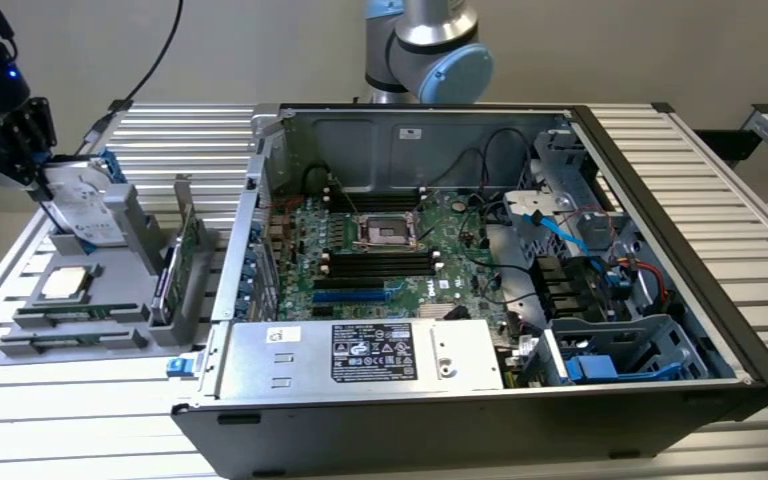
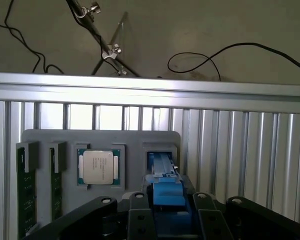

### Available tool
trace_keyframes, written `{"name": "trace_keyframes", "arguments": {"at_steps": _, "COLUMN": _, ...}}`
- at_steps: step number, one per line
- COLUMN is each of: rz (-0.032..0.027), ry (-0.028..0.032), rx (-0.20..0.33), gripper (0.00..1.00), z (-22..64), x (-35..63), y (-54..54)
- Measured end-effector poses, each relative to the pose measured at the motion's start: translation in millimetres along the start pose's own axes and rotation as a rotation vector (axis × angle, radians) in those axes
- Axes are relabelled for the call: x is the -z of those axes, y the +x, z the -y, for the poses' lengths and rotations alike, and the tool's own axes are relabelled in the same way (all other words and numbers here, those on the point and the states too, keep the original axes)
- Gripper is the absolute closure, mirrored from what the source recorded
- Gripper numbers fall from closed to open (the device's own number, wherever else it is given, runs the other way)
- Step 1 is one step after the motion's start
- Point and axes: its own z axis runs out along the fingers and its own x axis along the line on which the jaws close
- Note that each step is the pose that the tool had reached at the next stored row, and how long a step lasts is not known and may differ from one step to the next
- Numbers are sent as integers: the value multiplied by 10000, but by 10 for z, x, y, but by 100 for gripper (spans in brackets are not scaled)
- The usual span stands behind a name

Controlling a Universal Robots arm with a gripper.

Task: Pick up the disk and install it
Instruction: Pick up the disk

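Bench: slatted aluminium table (image 1: 704, 200), black computer case (image 1: 491, 430).
Disk (image 2: 167, 190): silver-grey hard drive, blue plastic bracket, at grey holder tray (image 1: 91, 335).
Gripper (image 2: 170, 215): I see it clamped on the disk (edgewise).

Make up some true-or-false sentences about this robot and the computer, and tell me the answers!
1. The disk has a bright blue frame. True.
2. The disk is already inside the computer case. False: it stands in the grey holder outside the case.
3. The pincer is closed on the disk. True.
4. The small silver chip is in the pincer. False: it lies in the grey holder, beside the disk.
5. The computer case is closed up. False: it is open and the green board shows.
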Motion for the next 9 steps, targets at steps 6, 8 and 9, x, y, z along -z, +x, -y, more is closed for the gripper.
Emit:
{"name": "trace_keyframes", "arguments": {"at_steps": 6, "rz": -57, "ry": -2, "rx": -3, "gripper": 67, "z": 0, "x": 0, "y": -1}}
{"name": "trace_keyframes", "arguments": {"at_steps": 8, "rz": -75, "ry": -2, "rx": -3, "gripper": 67, "z": 0, "x": 0, "y": -2}}
{"name": "trace_keyframes", "arguments": {"at_steps": 9, "rz": -82, "ry": -3, "rx": -4, "gripper": 67, "z": 0, "x": 0, "y": -2}}
